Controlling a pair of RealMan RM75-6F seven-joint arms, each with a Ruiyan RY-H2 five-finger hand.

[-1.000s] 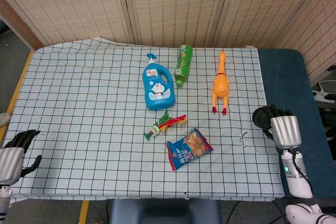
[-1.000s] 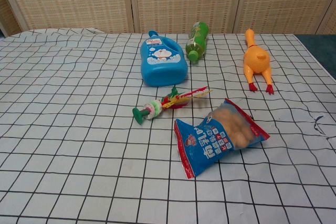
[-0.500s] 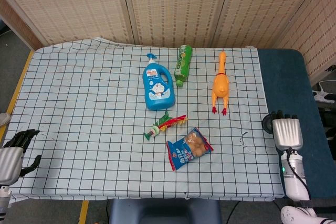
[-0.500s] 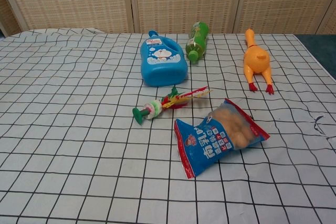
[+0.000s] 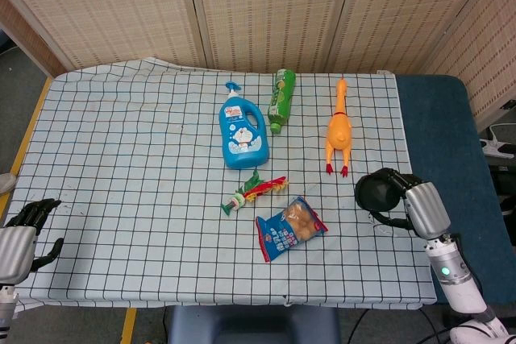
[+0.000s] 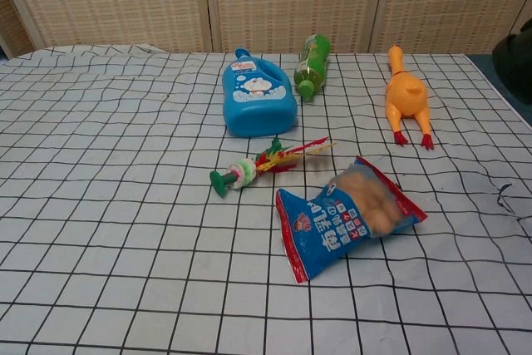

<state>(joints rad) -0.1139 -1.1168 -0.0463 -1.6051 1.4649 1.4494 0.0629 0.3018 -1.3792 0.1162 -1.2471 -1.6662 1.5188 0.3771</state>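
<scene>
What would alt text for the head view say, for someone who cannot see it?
A robot's right hand hovers over a checked tablecloth, near an orange rubber chicken and a blue snack bag. A blue detergent bottle, a green bottle and a small colourful toy lie nearby; the left hand hovers at the cloth's edge.

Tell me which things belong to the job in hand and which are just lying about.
In hand: right hand, black round object it holds.
Lying about: blue plastic detergent bottle, green plastic bottle, blue snack bag, red-green rope toy, orange rubber chicken.
</scene>
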